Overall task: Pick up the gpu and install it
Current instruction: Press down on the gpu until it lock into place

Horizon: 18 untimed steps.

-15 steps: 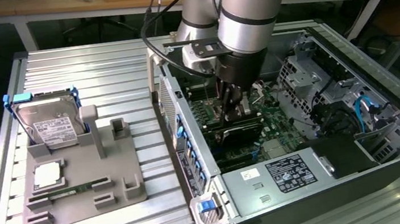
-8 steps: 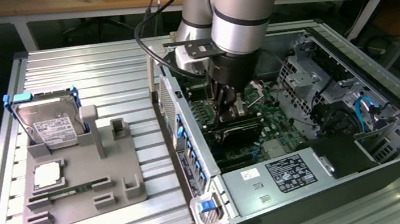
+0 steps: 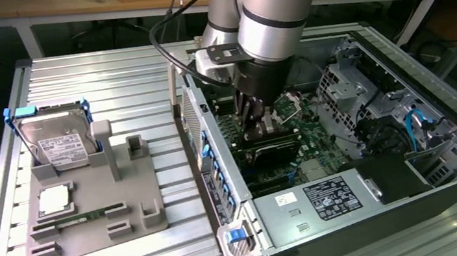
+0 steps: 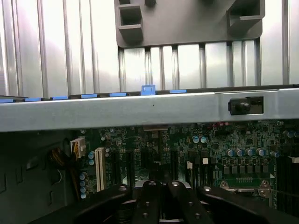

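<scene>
End effector (image 3: pixel 256 126) down inside the open computer case (image 3: pixel 442 160), fingers together over the motherboard (image 3: pixel 313 137). Whether they grip the gpu, which sits on the motherboard just below them, cannot be told.

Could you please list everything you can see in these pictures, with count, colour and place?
computer case: one, grey-black, lying open on the exterior view's right
motherboard: one, green, inside the case
gpu: one, black, on the motherboard just below the gripper
power supply: one, silver, at the case's near end
grey holder tray: one, grey, on the exterior view's left
hard drive: one, silver in a blue frame, standing in the tray
memory stick: one, green, lying in the tray
slatted table: one, silver, under everything
gripper: one, black, shut, down inside the case over the motherboard
</scene>
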Each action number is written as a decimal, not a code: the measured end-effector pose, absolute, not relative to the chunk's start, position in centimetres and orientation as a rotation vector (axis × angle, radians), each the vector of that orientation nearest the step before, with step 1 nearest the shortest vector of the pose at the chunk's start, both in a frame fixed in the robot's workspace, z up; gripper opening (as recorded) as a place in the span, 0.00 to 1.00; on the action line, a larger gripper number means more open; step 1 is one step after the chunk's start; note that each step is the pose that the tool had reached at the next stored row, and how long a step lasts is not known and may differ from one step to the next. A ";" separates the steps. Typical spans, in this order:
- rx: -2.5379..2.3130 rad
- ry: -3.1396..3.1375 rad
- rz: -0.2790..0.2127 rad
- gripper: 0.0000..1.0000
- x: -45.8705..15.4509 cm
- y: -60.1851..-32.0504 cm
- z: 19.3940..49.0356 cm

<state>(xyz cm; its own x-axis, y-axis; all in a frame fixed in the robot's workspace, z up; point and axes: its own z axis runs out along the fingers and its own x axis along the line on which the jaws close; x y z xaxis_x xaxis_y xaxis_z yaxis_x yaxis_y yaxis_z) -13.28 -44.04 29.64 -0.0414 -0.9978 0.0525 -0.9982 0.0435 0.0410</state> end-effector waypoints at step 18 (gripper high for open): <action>2.087 -2.172 -0.080 0.11 -14.6 -44.0 29.9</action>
<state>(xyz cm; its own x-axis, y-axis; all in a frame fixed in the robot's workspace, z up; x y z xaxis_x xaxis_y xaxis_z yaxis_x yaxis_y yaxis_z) -14.58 -44.04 29.95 -0.0366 -0.9978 0.0558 -0.9910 0.0435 0.1266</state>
